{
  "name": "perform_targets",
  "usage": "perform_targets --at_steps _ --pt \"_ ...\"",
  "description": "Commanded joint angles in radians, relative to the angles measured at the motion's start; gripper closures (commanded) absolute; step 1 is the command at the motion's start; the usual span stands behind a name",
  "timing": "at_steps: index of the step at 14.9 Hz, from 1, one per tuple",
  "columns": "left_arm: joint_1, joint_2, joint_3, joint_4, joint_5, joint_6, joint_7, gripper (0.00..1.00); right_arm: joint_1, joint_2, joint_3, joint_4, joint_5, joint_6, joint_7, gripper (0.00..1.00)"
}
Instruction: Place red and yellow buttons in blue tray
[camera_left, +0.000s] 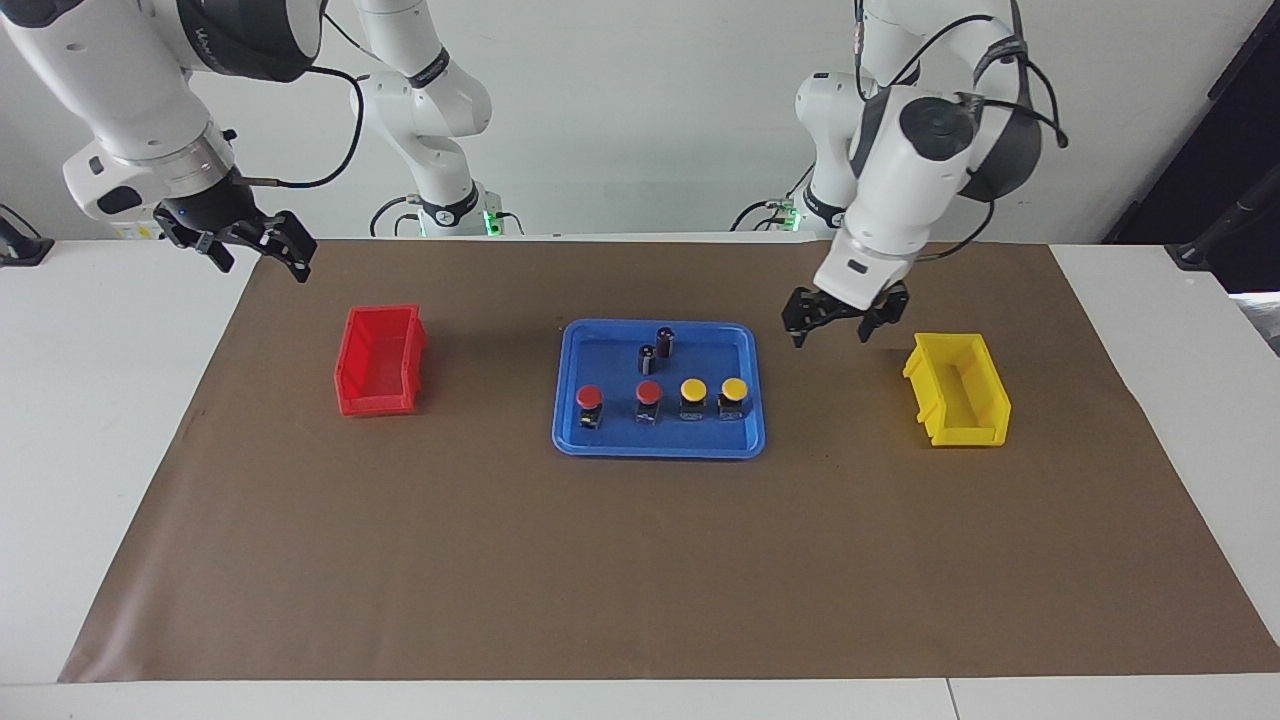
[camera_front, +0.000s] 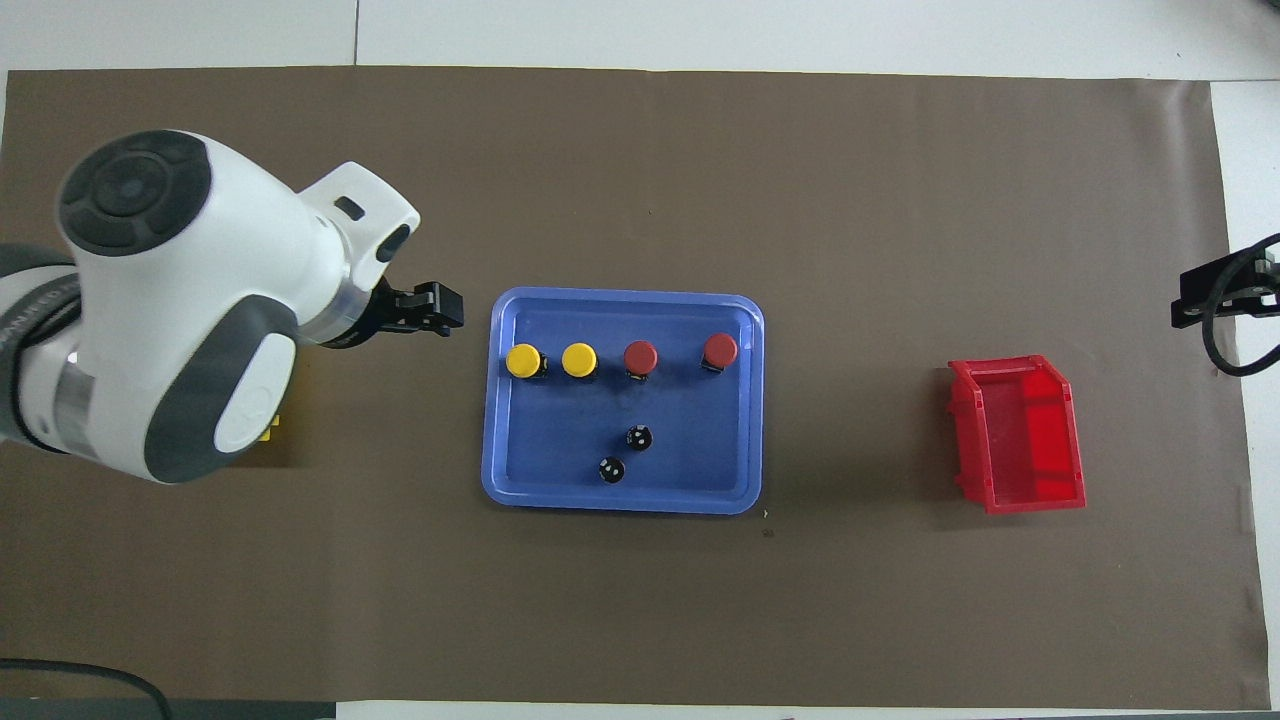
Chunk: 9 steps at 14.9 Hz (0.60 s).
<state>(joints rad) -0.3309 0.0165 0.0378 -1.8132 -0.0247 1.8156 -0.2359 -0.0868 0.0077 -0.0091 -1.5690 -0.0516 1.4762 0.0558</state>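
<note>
The blue tray (camera_left: 655, 447) lies mid-table; it also shows in the overhead view (camera_front: 560, 440). Two red buttons (camera_left: 589, 404) (camera_left: 648, 399) and two yellow buttons (camera_left: 693, 396) (camera_left: 734, 396) stand upright in a row inside it, along the rim farther from the robots. In the overhead view the yellow buttons (camera_front: 523, 361) (camera_front: 579, 360) stand toward the left arm's end and the red buttons (camera_front: 640, 357) (camera_front: 720, 350) beside them. My left gripper (camera_left: 832, 330) (camera_front: 443, 310) hangs open and empty over the mat between tray and yellow bin. My right gripper (camera_left: 258, 250) (camera_front: 1190, 297) is open and empty, raised over the mat's edge at the right arm's end.
Two dark capless cylinders (camera_left: 647, 358) (camera_left: 665, 340) stand in the tray, nearer to the robots than the buttons. A red bin (camera_left: 378, 360) (camera_front: 1020, 435) sits toward the right arm's end. A yellow bin (camera_left: 958, 390) sits toward the left arm's end, mostly hidden under the left arm in the overhead view.
</note>
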Motion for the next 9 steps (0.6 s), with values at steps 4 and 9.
perform_targets --at_steps 4,9 --pt "0.168 -0.043 -0.007 0.034 0.075 -0.053 0.220 0.00 -0.008 -0.023 0.006 -0.026 0.006 0.015 -0.017 0.00" --pt "0.197 -0.061 0.001 0.060 0.074 -0.116 0.279 0.00 -0.008 -0.023 0.006 -0.026 0.006 0.015 -0.017 0.00"
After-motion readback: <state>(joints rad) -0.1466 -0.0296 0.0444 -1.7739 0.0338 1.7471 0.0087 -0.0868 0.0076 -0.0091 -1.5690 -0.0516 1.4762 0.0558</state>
